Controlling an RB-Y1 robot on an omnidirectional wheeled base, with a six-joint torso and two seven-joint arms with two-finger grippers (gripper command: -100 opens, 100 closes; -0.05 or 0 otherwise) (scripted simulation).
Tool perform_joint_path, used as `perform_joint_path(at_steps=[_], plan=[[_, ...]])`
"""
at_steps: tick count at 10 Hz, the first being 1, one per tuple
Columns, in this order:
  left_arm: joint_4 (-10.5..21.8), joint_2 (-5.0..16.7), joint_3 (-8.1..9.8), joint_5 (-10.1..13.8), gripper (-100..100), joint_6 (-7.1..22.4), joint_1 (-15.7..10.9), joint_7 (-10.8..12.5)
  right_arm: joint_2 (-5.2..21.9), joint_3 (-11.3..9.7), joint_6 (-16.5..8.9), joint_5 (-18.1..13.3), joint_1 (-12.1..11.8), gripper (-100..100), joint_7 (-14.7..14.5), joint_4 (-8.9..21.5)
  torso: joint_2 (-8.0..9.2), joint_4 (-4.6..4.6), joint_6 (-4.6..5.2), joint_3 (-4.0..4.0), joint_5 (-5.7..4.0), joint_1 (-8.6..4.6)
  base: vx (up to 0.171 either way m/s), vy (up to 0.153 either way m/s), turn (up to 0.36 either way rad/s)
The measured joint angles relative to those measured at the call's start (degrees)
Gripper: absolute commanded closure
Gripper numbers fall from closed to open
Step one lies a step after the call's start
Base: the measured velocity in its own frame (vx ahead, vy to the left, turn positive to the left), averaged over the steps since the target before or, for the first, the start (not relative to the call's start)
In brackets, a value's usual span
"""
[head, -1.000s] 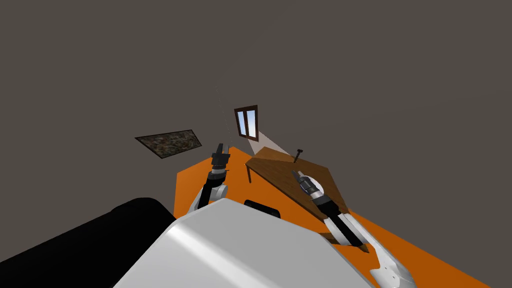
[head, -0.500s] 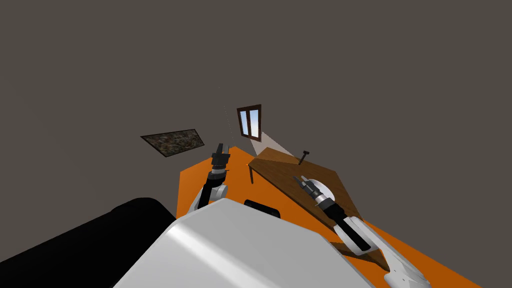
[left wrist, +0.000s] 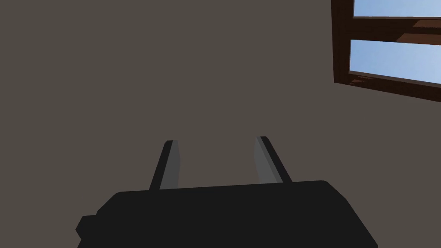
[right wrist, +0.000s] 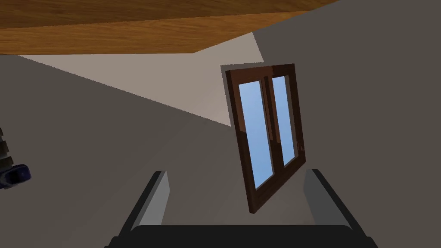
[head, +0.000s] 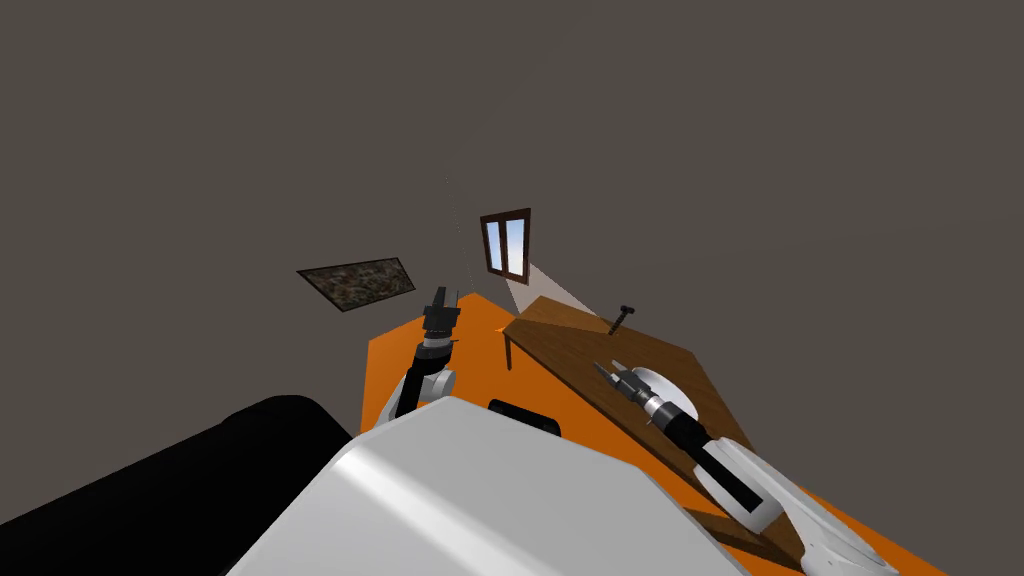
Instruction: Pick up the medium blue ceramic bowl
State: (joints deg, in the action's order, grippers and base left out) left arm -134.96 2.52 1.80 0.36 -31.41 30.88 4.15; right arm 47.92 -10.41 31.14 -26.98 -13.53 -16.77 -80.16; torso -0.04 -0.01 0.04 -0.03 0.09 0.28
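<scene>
Head view has shifted with my base turning. Right tool (head: 604, 369), fingers apart, has stayed above the desk (head: 575, 335) by its near edge, tips past the white bowl (head: 670, 386); pulling back is likely needed. Left tool (left wrist: 215, 140) is apart.

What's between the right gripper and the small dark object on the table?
Head view: bare brown tabletop between right gripper and dark object.

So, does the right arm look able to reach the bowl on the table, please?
Probably yes: the open right gripper is over the wooden table right beside the white bowl, with nothing between, though it points past it.
</scene>
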Motion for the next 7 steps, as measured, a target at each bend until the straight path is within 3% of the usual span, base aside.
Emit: perform_joint_path(at_steps=[3, 5, 7], plan=[[0.00, 0.00, 0.00, 0.00, 0, 0.00, 0.00, 0.00, 3.60, -1.61, 0.74, -3.41, 1.10, -100, -1.48, 6.26, -0.01, 0.00, -0.01, 0.00, 0.01, 0.00, 0.038, 0.091, 0.087], [0.00, 0.00, 0.00, 0.00, 0, 0.00, 0.00, 0.00, 6.90, -2.80, 0.14, -5.97, 1.16, -100, -1.96, 8.19, -0.01, 0.00, 0.02, 0.00, 0.03, 0.07, 0.034, 0.068, 0.012], [0.00, 0.00, 0.00, 0.00, 0, 0.00, 0.00, 0.00, 8.01, -3.39, 0.95, -7.43, 1.96, -100, -2.82, 11.43, 0.07, 0.02, -0.02, 0.04, -0.03, -0.15, 0.017, 0.036, 0.073]])
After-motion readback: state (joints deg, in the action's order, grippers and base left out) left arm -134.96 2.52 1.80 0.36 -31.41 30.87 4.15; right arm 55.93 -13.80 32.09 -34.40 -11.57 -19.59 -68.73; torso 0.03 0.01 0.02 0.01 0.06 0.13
